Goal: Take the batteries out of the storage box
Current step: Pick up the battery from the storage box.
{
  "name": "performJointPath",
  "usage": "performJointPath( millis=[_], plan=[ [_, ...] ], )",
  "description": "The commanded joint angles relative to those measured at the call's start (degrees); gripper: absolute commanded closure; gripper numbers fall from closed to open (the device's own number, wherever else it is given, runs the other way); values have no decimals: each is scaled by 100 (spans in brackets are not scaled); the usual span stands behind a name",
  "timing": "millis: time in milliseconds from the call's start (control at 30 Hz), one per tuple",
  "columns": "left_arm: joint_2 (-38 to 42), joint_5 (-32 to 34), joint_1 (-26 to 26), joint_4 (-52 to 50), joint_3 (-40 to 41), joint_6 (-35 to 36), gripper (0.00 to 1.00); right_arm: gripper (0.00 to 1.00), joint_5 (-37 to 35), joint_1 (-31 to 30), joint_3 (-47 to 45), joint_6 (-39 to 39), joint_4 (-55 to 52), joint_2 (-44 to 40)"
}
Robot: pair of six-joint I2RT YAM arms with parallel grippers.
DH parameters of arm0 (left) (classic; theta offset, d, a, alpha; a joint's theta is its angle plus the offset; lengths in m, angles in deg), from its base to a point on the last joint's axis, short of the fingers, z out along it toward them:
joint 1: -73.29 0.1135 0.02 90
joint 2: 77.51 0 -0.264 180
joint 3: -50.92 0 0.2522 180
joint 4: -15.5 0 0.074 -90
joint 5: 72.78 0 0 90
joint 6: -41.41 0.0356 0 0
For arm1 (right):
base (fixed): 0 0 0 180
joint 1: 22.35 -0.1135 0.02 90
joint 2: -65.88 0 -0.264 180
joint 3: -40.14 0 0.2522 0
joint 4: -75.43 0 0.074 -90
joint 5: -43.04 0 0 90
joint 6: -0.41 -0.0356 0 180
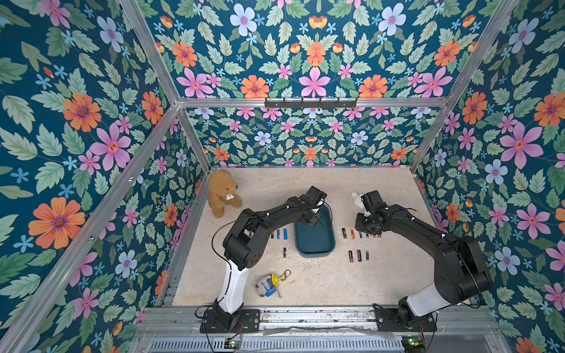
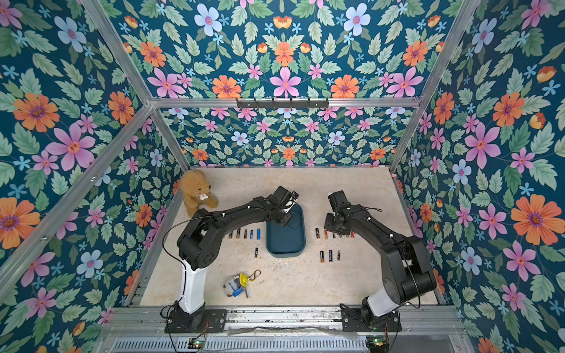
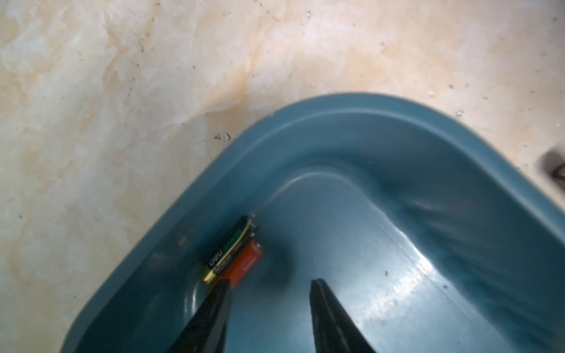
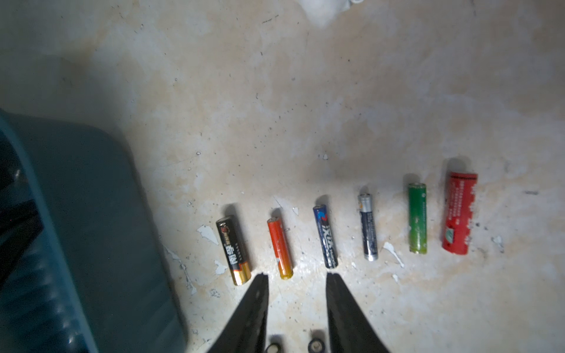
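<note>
The storage box is a dark teal tray lying mid-table. Inside it, against one corner wall, lie two batteries side by side: a black-green one and a red one. My left gripper hangs open inside the box, one fingertip over the near ends of that pair, nothing between the jaws. My right gripper stands open and empty over a row of several batteries on the table, right of the box.
More batteries lie left of the box and in a front-right group. A brown teddy bear sits at the back left. A small keychain toy lies near the front. Something white lies behind the right wrist.
</note>
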Motion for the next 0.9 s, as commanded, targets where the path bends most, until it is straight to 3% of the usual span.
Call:
performJointPath(
  millis=[0, 867],
  plan=[
    [-81, 181, 3, -35, -57, 104, 52, 63, -10, 3, 5, 50, 68, 31],
    [-210, 538, -4, 211, 16, 219, 53, 61, 47, 20, 40, 83, 48, 92]
  ],
)
